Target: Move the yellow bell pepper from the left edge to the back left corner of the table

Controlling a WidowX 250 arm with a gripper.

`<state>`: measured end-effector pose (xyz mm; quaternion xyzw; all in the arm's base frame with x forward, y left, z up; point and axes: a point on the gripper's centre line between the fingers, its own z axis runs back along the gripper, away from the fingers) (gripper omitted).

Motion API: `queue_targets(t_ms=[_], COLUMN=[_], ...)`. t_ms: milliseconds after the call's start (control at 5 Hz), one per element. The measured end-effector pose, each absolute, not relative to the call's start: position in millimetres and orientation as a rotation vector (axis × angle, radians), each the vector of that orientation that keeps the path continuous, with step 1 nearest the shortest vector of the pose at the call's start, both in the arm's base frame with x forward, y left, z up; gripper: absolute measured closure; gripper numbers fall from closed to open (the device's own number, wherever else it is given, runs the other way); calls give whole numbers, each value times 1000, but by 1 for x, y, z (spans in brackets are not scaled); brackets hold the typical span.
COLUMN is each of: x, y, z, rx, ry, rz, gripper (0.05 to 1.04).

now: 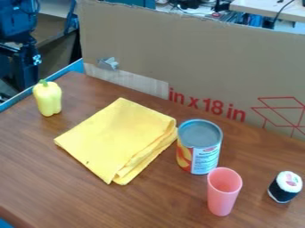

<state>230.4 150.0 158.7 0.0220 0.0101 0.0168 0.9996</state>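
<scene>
Dark parts of the arm with the gripper stand at the upper left edge, beyond the table's blue rim and away from the objects. Nearest to them on the table is an upright yellow toy pepper with a green stem. A folded yellow cloth lies flat in the middle. Touching or almost touching its right corner is a metal can, upright with a colourful label. A pink cup stands upright in front of the can. Farther right is a small black-and-white sushi roll toy.
A tall cardboard sheet with red print walls off the back of the brown wooden table. The table's blue rim runs along the left side. Behind the cardboard are a light desk and cables.
</scene>
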Motion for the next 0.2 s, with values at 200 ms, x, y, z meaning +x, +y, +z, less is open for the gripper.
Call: queue_targets(t_ms=[200], x=[216], y=[132], z=[150], rx=[26], ry=[111], rz=[-36], gripper=[81])
